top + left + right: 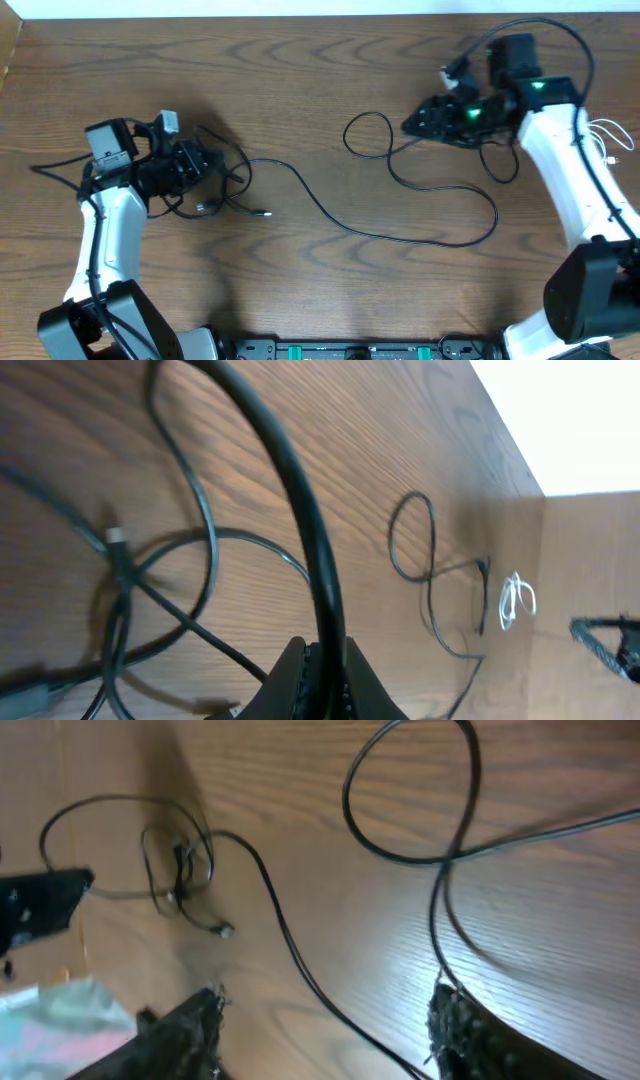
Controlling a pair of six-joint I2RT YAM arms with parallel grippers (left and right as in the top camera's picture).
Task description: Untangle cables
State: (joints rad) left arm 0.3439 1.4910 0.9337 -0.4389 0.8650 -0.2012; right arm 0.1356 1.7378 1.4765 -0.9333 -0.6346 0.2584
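Across wooden table (300, 80), looped black cables (420, 241)

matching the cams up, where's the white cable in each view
overhead: white cable at the far right edge, above the middle
left wrist: white cable small, right of centre, beyond the loop
right wrist: not in it
shared landmark: black cable loop, in all three views
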